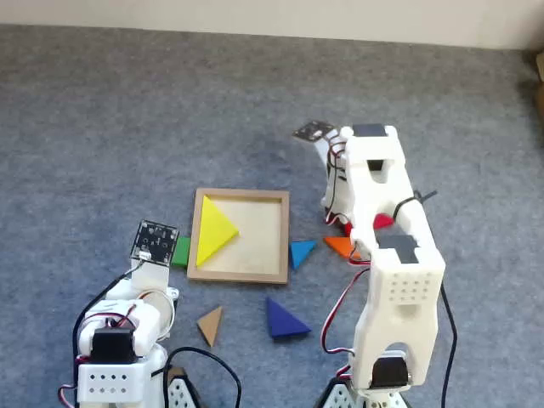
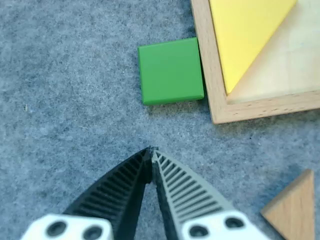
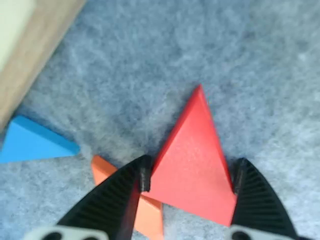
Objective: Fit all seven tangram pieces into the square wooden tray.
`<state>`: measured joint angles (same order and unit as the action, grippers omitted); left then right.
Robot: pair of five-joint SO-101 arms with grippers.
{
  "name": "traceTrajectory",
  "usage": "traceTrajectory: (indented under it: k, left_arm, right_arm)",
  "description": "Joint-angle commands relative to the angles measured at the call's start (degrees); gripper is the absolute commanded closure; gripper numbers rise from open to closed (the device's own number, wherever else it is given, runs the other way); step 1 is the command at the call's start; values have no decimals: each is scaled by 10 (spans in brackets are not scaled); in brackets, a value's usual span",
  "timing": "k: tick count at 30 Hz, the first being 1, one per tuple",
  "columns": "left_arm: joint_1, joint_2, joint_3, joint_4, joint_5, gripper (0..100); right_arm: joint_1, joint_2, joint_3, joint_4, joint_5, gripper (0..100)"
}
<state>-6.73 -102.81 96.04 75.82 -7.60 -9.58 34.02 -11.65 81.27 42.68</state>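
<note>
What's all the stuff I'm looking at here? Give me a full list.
tray: one, pale wood, mid-table.
yellow triangle: one, yellow, inside the tray, at the side by the green square.
green square: one, green, on the carpet against the tray's outer edge.
light blue triangle: one, light blue, beside the tray's opposite edge.
orange piece: one, orange, beyond the light blue triangle.
red triangle: one, red, overlapping the orange piece.
dark blue triangle: one, dark blue, in front of the tray.
tan triangle: one, tan, in front of the tray.
carpet: one, grey, under everything.
left gripper: one, black, shut, near the green square.
right gripper: one, black, open, astride the red triangle.
</note>
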Motion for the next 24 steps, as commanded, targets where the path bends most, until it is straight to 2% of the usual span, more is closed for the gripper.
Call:
traceTrajectory:
  k: [1, 6, 12, 18, 24]
  left_arm:
    - [-7, -21, 12, 3, -1, 994]
    - [-7, -21, 12, 3, -1, 994]
    - [-7, -21, 12, 3, -1, 994]
    - [-7, -21, 12, 3, -1, 994]
    - [-7, -21, 12, 3, -1, 994]
  right_arm:
    - [-11, -32, -7, 21, 4, 778]
    - [-13, -83, -3, 22, -23, 755]
    - [-10, -105, 91, -12, -19, 597]
    - [5, -104, 174, -73, 47, 591]
    - [42, -103, 189, -114, 50, 591]
